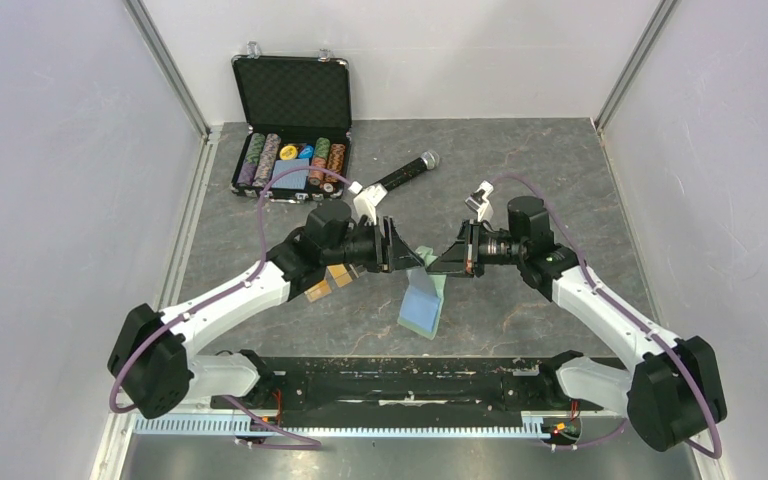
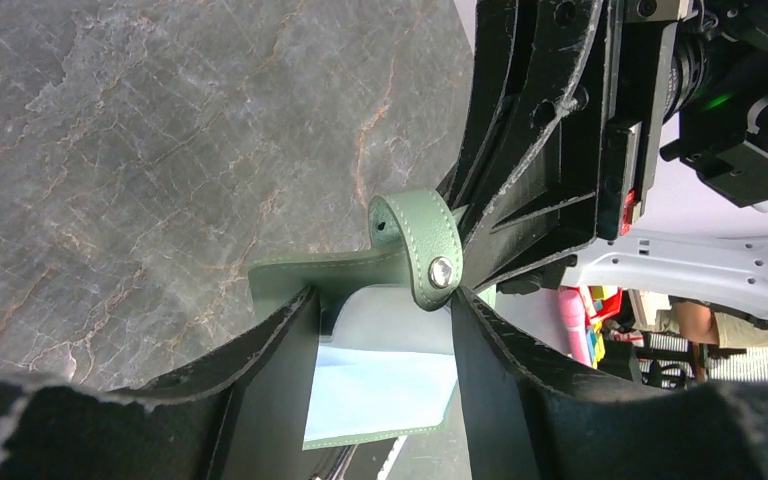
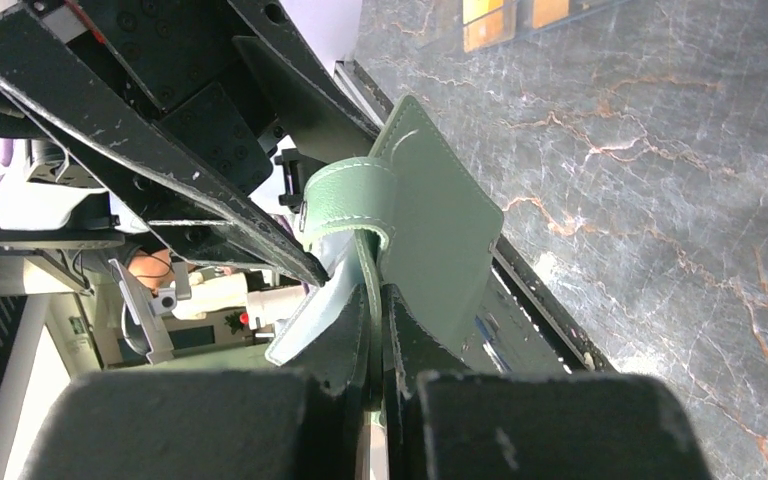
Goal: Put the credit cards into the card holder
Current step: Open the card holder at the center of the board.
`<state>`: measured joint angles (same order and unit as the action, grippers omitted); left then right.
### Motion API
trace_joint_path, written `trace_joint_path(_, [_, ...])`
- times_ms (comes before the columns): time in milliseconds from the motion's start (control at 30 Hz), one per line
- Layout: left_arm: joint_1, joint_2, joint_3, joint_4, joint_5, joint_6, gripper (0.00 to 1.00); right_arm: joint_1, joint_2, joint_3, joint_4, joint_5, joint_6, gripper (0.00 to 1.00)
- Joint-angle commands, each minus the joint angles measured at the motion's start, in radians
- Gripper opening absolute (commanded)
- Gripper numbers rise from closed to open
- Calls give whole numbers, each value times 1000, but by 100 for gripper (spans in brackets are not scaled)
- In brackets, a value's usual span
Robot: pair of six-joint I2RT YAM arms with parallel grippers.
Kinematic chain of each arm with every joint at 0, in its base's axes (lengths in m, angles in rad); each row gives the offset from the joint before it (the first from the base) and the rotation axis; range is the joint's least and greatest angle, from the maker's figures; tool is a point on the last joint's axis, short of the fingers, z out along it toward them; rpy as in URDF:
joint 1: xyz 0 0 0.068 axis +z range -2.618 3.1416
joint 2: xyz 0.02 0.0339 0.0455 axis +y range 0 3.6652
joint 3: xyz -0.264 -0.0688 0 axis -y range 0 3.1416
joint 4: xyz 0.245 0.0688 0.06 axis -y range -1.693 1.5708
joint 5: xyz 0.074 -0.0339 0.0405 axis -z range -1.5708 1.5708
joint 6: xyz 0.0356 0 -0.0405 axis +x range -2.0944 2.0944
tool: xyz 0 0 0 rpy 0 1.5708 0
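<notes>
Sage-green card holder (image 1: 422, 303), open, one leaf pinched by right gripper (image 1: 436, 264). Left gripper (image 1: 410, 257) spread astride it. Orange credit cards (image 1: 326, 284) lie left of it.

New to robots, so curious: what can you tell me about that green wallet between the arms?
It is the card holder, a sage-green folding wallet that looks like stitched leather, light blue inside, with a looped strap bearing a metal snap. It hangs unfolded above the table, one flap pinched in the right gripper's jaws; the left gripper's jaws stand apart around it.
</notes>
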<state>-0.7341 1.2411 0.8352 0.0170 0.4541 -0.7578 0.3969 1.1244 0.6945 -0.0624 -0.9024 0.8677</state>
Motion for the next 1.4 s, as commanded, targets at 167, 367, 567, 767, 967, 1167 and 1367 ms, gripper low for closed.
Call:
trace_joint_path(167, [5, 17, 3, 31, 48, 57, 59, -13, 11, -10, -22, -32, 14, 0])
trace_joint_path(367, [6, 33, -11, 25, 75, 139, 63, -18, 13, -4, -22, -47, 24, 0])
trace_joint_path(567, [6, 26, -8, -81, 13, 223, 65, -20, 16, -4, -25, -52, 28, 0])
trace_joint_path(767, [6, 28, -19, -101, -23, 211, 68, -20, 22, -16, -26, -48, 28, 0])
trace_joint_path(967, [6, 74, -24, -108, -36, 187, 68, -24, 40, -35, -22, -56, 32, 0])
trace_joint_path(1167, [17, 82, -74, -22, 5, 170, 72, -39, 47, 0, -17, -96, 47, 0])
trace_joint_path(1367, [74, 84, -194, 339, 220, 55, 73, -49, 51, 14, 27, -155, 85, 0])
